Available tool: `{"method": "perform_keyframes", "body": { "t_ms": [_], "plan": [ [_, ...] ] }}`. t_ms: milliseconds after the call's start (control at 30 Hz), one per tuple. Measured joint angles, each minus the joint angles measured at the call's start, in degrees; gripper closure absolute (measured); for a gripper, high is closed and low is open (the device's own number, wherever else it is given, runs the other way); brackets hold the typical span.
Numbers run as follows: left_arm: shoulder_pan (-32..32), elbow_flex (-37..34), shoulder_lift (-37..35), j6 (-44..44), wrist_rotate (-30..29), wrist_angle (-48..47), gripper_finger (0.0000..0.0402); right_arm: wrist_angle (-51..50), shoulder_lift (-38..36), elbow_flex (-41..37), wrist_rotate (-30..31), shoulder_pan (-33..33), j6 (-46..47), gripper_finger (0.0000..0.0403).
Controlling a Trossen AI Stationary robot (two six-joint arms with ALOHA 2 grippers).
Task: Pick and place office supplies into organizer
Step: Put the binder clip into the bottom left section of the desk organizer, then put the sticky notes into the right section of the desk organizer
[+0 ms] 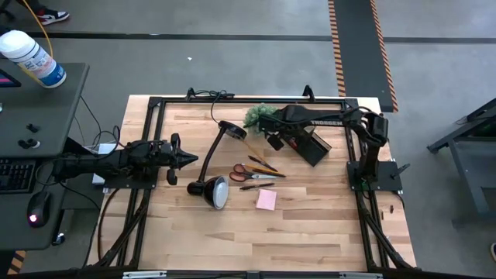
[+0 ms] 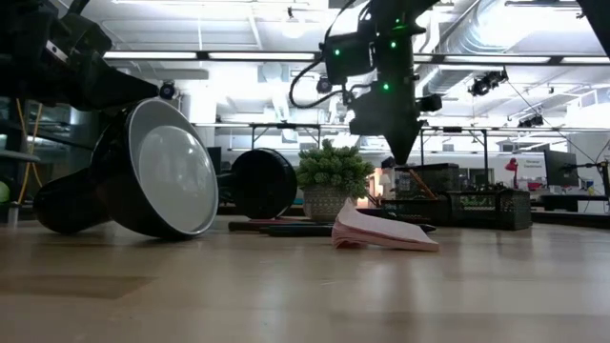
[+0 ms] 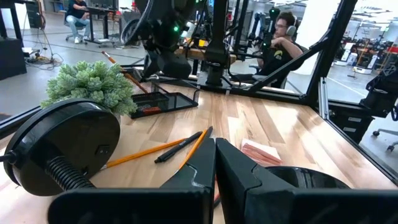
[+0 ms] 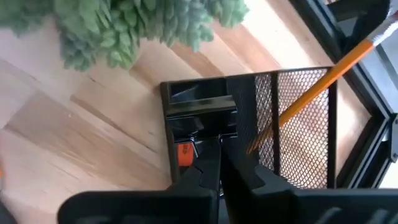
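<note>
Your right tool hangs directly over the dark mesh rectangular desk organizer, which sits on the pale wooden tabletop at about one o'clock from its centre; the fingers are pressed together with nothing visible between them. Inside one mesh compartment you can see a thin orange pencil leaning at a slant, and a small orange-marked item lies in the shallow tray section just beside the fingertips, too small to identify. The round green artificial plant stands just beside the organizer at its ten o'clock. Your left tool waits at nine o'clock on the tabletop, fingers pressed together and empty, pointing toward the black gooseneck desk lamp, which lies tipped over with its shade facing between three and four o'clock. Near the centre you find the red-handled scissors lying flat, with a thin orange pencil and dark pen crossing just beside the blades at twelve o'clock. The square pink sticky-note pad rests at about five o'clock from the scissors, near but apart from them, its top sheets curling upward in the low view.
</note>
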Motion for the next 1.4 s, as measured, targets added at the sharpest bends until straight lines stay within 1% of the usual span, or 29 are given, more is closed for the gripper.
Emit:
{"method": "perform_keyframes", "body": {
  "t_ms": [333, 400, 800, 933, 1200, 1300, 1400],
  "plan": [
    [-0.02, -0.02, 0.01, -0.39, 0.02, 0.02, 0.0401, -0.04, 4.36, 0.0, 1.07, -0.62, -1.53, 0.0403],
    [-0.01, -0.02, 0.01, -0.39, 0.02, 0.0, 0.0401, -0.67, 4.64, 0.0, 0.02, -0.8, -1.59, 0.0403],
    [0.0, -0.02, 0.01, -0.39, 0.02, 0.0, 0.0401, -1.7, 4.68, 0.0, -1.12, -1.41, -1.9, 0.04],
    [-0.02, -0.02, -0.01, -0.39, 0.02, 0.0, 0.0401, -2.47, 4.71, 0.0, -0.94, -1.39, -1.66, 0.0383],
    [-0.02, -0.01, -0.01, -0.41, 0.02, 0.0, 0.0401, -2.83, 4.71, 0.0, -1.02, -1.37, -1.32, 0.0324],
    [-0.01, -0.01, 0.0, -0.41, 0.0, 0.01, 0.0401, -2.85, 4.71, 0.0, -1.15, -0.94, -1.33, 0.0313],
    [-0.01, -0.02, 0.01, -0.41, 0.01, 0.01, 0.0401, -4.06, 4.69, 0.07, -1.18, 0.33, -1.1, 0.0311]
  ]
}}
